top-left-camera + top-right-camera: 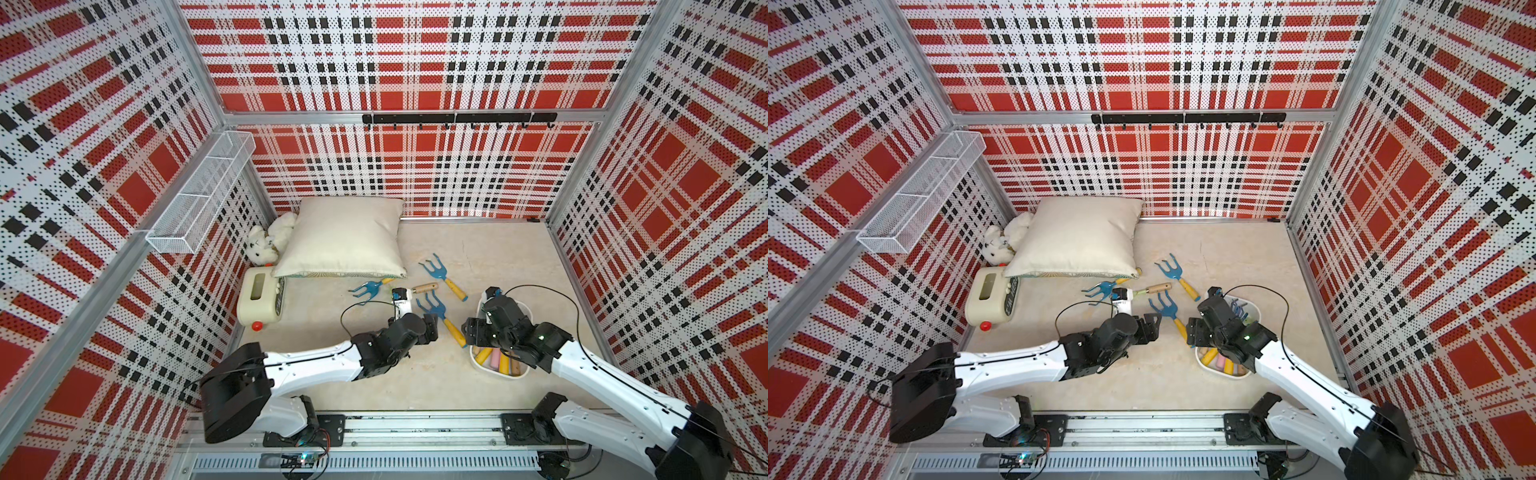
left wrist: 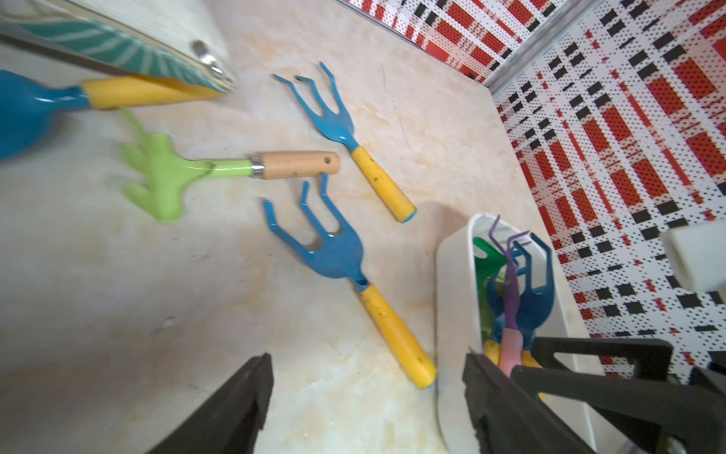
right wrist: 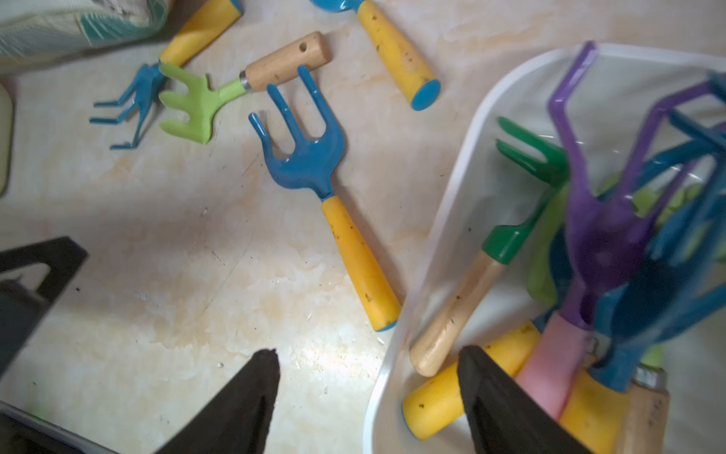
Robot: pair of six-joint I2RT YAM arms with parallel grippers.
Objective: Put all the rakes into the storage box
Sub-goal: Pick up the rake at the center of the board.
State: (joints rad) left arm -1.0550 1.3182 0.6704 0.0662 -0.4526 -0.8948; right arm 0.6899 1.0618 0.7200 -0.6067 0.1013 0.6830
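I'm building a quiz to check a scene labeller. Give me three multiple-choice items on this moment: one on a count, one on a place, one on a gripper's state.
1. Rakes lying on the table outside the storage box: A) two B) four C) six
2. The purple rake lies: A) on the table B) in the storage box C) under the pillow
3. The left gripper is: A) open and empty B) shut on a rake C) shut on the box rim
Key: 1 B, three blue rakes and a light-green rake lie there; 2 B, its head shows inside the box's walls; 3 A, its fingers stand apart with only table between.
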